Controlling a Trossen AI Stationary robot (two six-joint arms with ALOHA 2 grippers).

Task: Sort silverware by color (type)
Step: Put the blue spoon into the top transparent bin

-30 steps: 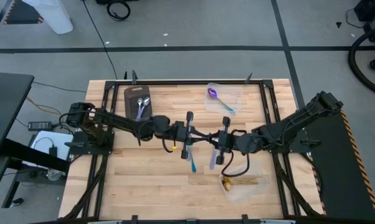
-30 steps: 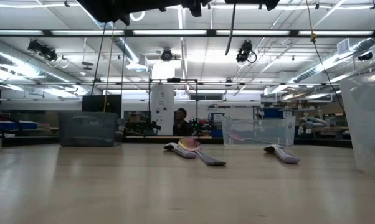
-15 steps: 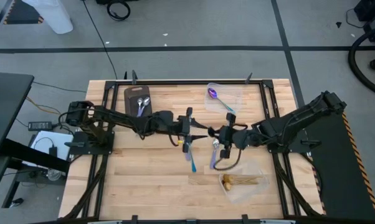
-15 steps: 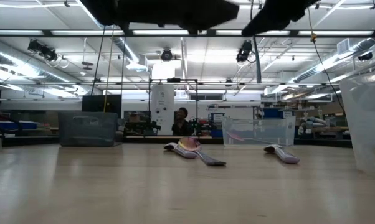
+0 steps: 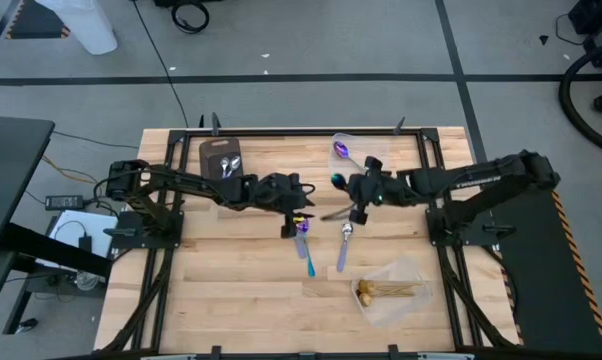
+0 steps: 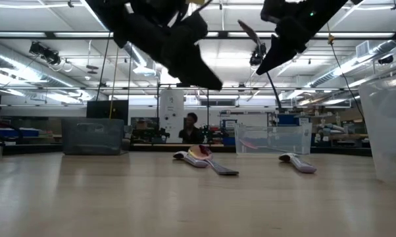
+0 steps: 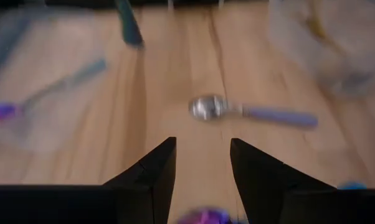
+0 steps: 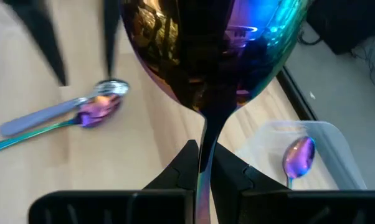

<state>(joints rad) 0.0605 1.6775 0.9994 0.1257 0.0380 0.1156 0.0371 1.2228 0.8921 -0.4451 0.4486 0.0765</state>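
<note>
carrying the iridescent spoon pinched in your right gripper, bring it above the clear container; left gripper is spread, empty

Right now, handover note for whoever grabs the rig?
Right pincer shut on an iridescent spoon, held above mid-table.
Left pincer open, empty, beside it over the centre.
Done: one purple spoon in the far clear container, silver ones in the grey tray, gold ones in the near container.
Left: the held spoon, plus three spoons loose on the table.
</note>
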